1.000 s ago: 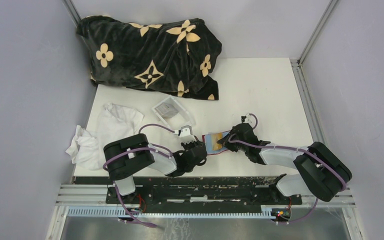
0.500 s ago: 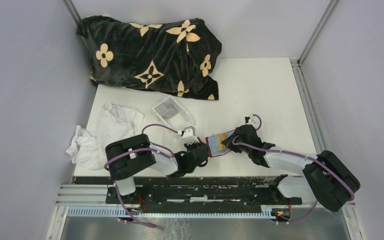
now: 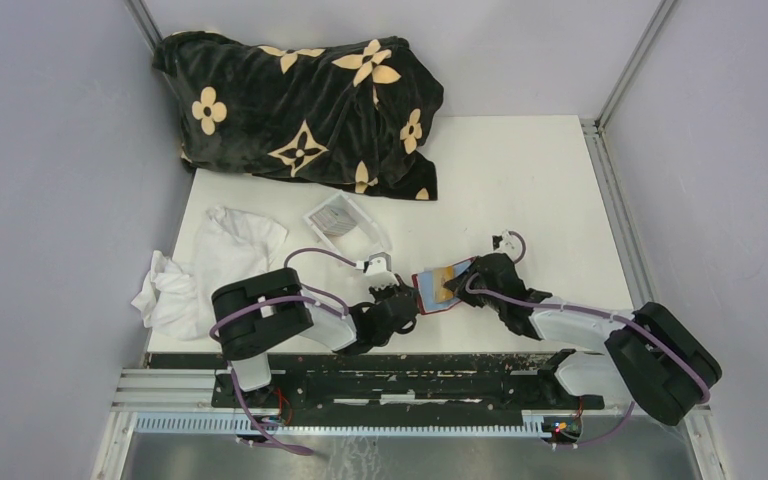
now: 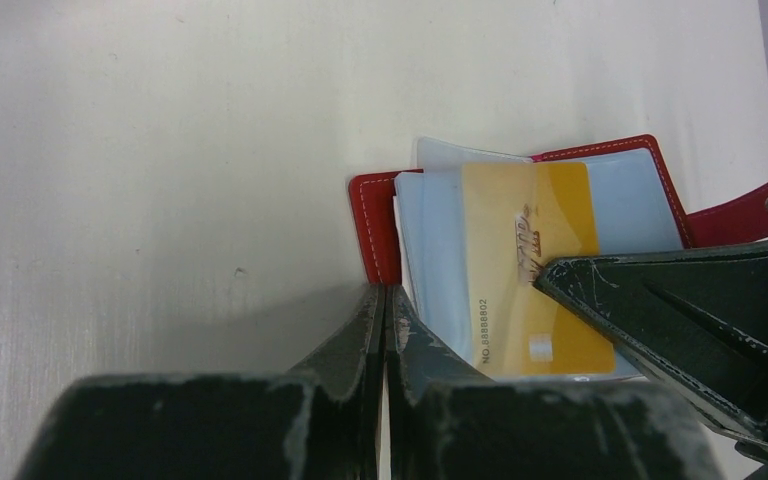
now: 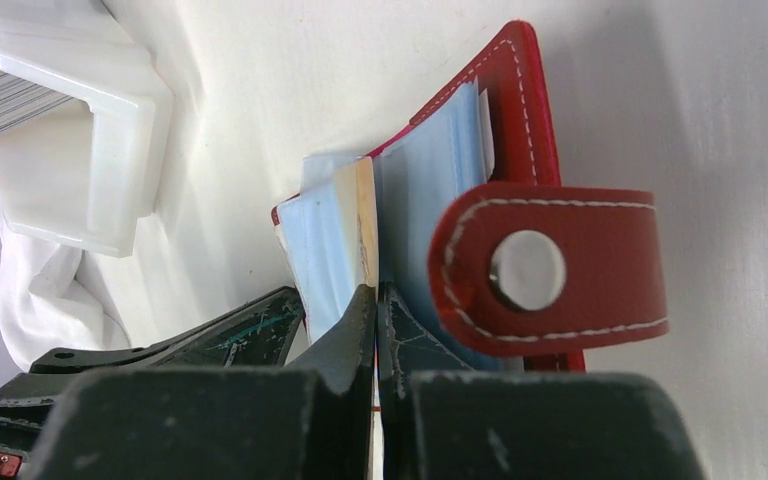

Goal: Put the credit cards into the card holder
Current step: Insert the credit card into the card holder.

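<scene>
From above, the red card holder (image 3: 426, 296) is open between the two arms, near the front edge of the counter (image 3: 520, 180). In the left wrist view, the left fingers (image 4: 384, 312) are pressed together on the holder's red edge, and a yellow-orange card (image 4: 530, 260) lies over its pale blue sleeves (image 4: 440, 250). In the right wrist view, the right fingers (image 5: 375, 310) are clamped on that card's edge, just beside the snap tab (image 5: 550, 265).

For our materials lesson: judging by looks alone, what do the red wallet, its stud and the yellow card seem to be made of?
The wallet looks like leather or imitation: matte red, white-stitched edges. Its stud is probably metal, shining silver. The yellow card seems plastic: thin, glossy, printed number.
</scene>
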